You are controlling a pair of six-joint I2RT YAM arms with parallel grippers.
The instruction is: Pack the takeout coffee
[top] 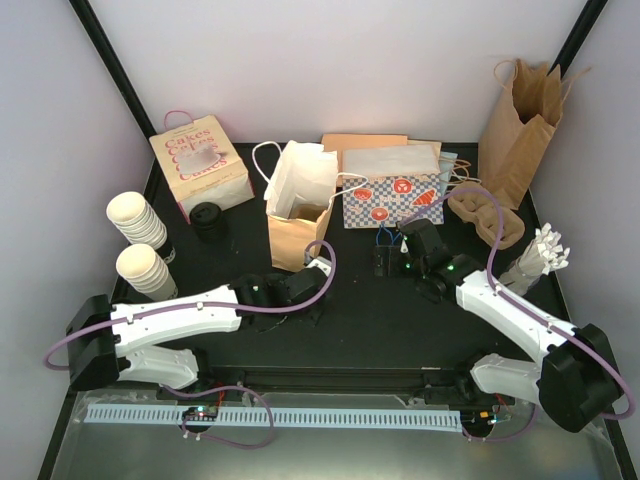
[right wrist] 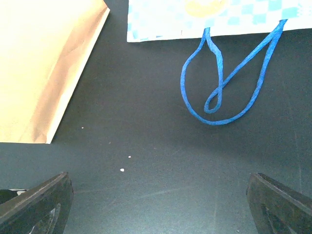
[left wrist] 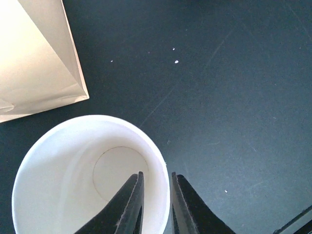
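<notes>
Black tabletop (top: 360, 320), pale lilac walls. Open-topped white paper cup (left wrist: 73, 161) stands upright just beside brown bag (left wrist: 34, 58), mouth up, long axis vertical. Left gripper (left wrist: 156, 176) straddles its rim, fingers nearly together; clamped or released, cannot tell. Right gripper (right wrist: 158, 200) spread wide, holding nothing, near blue handle (right wrist: 219, 92).

Quick tally: there were two stacks of cream cups (top: 128, 212), one cake box (top: 198, 165), two upright brown bags (top: 520, 125), one blue-checked bag (top: 392, 200), one pulp cup carrier (top: 488, 215) and one loose open cup (left wrist: 58, 165).
</notes>
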